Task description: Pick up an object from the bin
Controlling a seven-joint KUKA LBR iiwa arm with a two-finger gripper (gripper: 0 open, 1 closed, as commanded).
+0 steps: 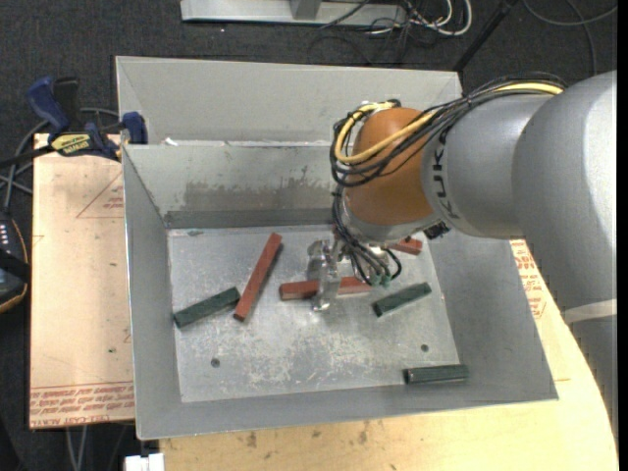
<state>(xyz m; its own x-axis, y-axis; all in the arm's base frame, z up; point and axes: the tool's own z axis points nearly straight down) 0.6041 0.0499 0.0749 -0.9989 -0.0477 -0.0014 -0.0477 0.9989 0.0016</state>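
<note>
Red and flat, a short bar (297,289) lies near the middle of the grey metal bin (147,263), its long axis running left to right. The claw (322,287) sits directly over it at about mid-length, so the bar shows on either side. I cannot tell whether the claw is wide, narrow or gripping. A longer red bar (257,276) lies tilted just left, a dark green bar (402,299) just right. The arm (510,165) bears partly readable KUKA lettering.

Red bar (294,289) partly behind tool (321,300)
</note>
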